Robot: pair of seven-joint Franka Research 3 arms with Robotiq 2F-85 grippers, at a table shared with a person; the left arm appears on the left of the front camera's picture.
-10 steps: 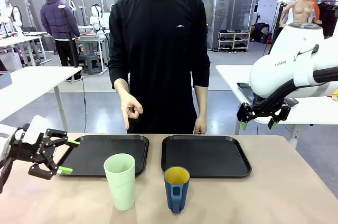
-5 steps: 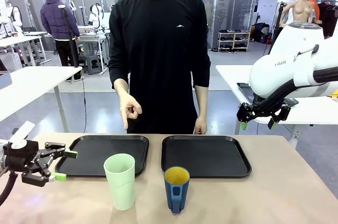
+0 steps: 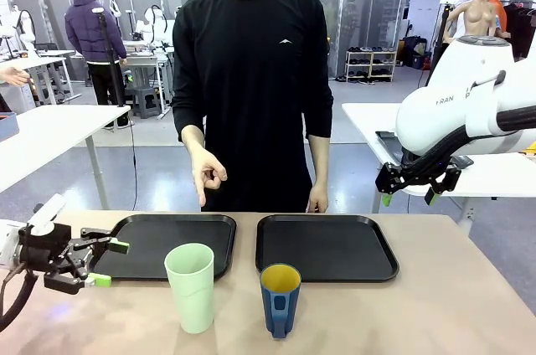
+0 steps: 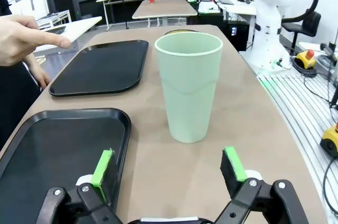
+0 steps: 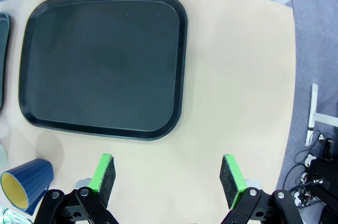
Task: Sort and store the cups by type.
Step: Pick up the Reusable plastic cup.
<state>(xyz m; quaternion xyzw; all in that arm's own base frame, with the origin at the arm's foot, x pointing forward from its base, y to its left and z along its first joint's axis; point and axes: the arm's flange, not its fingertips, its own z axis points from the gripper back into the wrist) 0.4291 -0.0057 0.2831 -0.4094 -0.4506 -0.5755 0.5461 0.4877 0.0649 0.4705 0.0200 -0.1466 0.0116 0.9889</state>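
**Front view.** We see the tumbler upright on the desk, on the robot's side of the left tray. The mug stands just right of the tumbler, apart from it. The left gripper is open and empty, low on the tumbler's left. The right gripper is also open and hangs well up and right of the tumbler. A person's hand points downward beyond the tumbler.

**Left wrist view.** We see the tumbler straight ahead between the spread fingers, untouched.

**Right wrist view.** We see the open, empty gripper above bare table by the right tray, with the mug towards the tumbler's side.
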